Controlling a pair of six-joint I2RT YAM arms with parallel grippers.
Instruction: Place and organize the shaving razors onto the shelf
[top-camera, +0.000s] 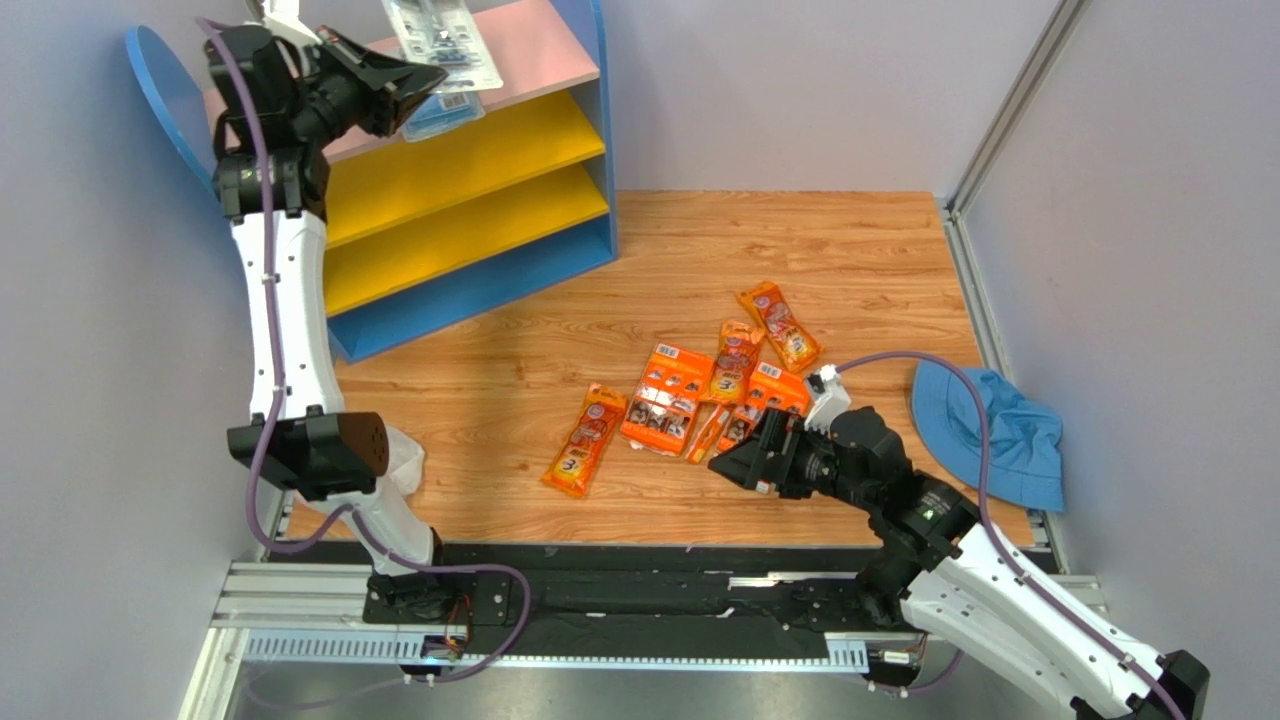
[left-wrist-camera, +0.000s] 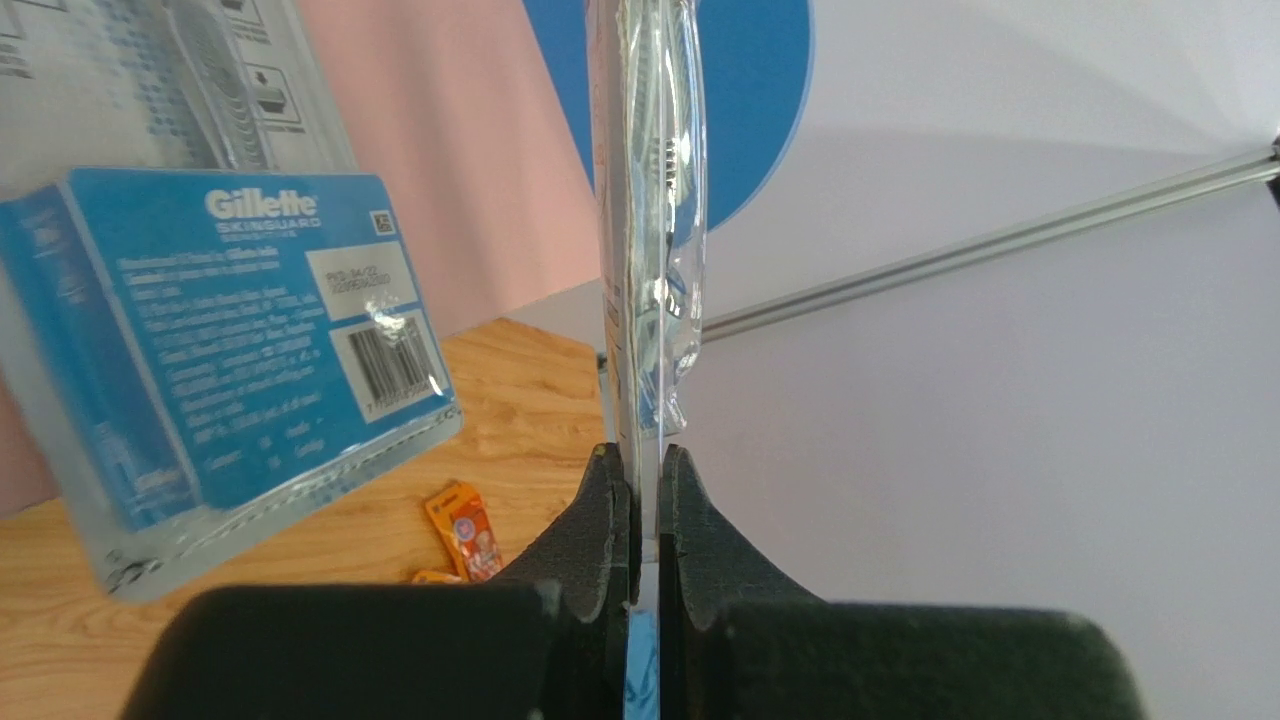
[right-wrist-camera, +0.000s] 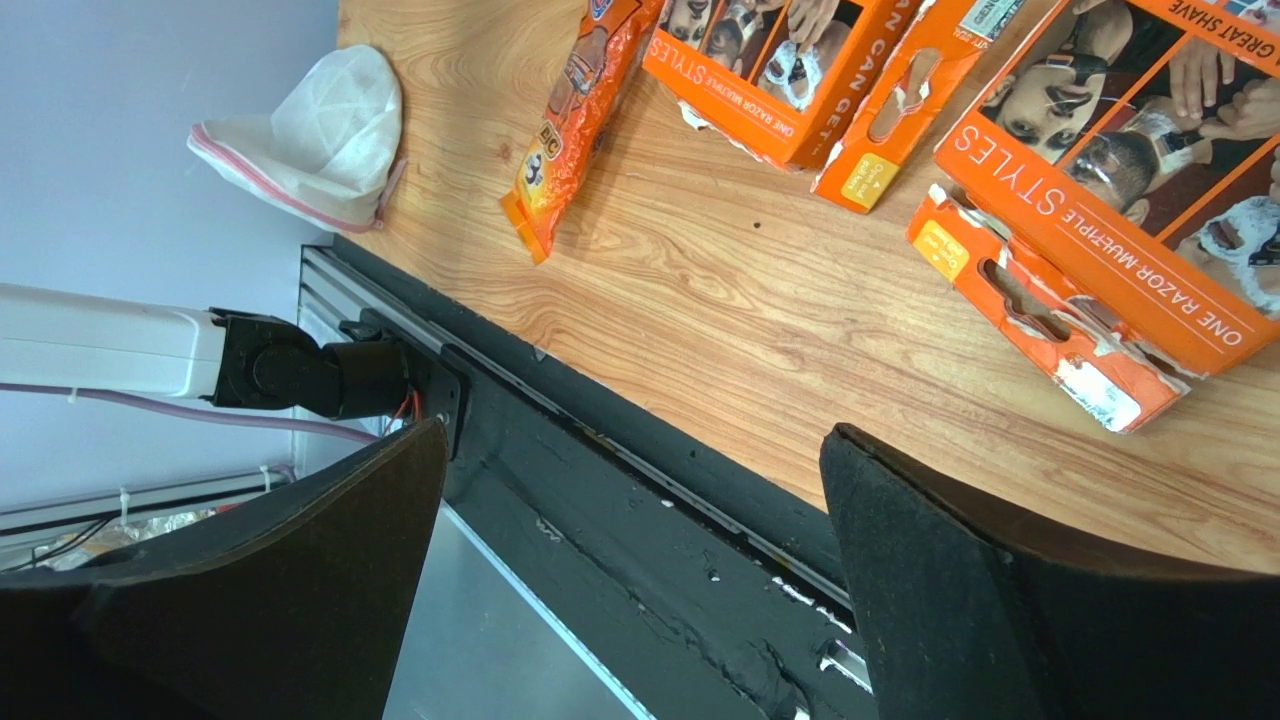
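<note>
Near the worktop's (top-camera: 496, 375) near right edge, our right gripper (right-wrist-camera: 631, 438) hangs with jaws spread wide, just beside scattered orange razor packs (top-camera: 669, 398). At the far left corner, our left gripper (left-wrist-camera: 643, 465) pinches a clear blister razor pack (left-wrist-camera: 661, 225) upright at the shelf's pink top board (top-camera: 526, 53).

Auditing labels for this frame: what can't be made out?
Left wrist view: clear blister pack shut in left gripper is edge-on, face unreadable.
Top view: yellow lower boards of shelf, backs hidden under pink top board.
Top view: wide orange razor card, near end hidden by open right gripper.
</note>
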